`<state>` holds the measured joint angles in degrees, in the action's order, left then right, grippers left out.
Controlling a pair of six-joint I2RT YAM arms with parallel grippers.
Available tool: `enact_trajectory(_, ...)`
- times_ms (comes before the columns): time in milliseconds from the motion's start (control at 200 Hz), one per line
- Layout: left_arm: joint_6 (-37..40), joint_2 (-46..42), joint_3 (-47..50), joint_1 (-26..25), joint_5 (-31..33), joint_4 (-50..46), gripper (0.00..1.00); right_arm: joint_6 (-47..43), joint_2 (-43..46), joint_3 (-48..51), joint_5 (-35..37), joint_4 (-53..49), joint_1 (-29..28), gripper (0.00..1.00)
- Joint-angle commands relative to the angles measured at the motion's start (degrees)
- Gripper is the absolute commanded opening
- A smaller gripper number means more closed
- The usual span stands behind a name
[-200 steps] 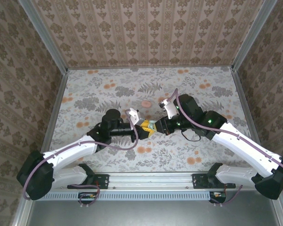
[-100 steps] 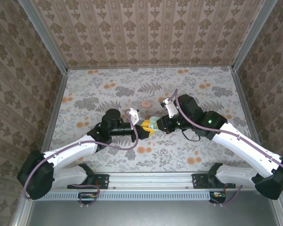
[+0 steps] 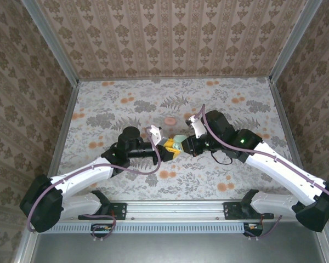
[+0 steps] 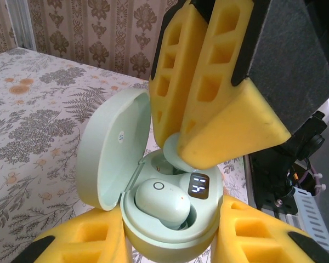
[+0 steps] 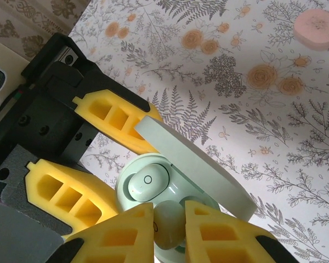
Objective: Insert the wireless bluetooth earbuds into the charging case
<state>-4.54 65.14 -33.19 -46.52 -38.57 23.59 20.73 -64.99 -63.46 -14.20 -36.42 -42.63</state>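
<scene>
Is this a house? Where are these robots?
Likely a small robot test booth, not a house: patterned walls box in a flowery table, metal posts frame the corners, and the left arm and right arm are bolted to a rail.

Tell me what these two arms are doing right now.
The left gripper is clamped on a mint-green charging case with its lid open. The first earbud is already seated in its slot. The right gripper pinches the second earbud right over the empty slot beside it, not yet seated. A pink oval piece lies on the table farther back.
</scene>
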Motion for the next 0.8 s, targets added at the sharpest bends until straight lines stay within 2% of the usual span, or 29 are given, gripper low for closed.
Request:
enact_trajectory(0,-0.17,-1.81,-1.18,-0.66,-1.53,5.01,0.07,-0.69,-1.15,1.06,-1.71,-3.01,-0.15,0.16)
enact_trajectory(795,0.05,-2.12,-1.88,-0.61,-1.66,3.88,0.07,-0.3,-2.68,-0.39,1.9,-4.86,-0.12,0.23)
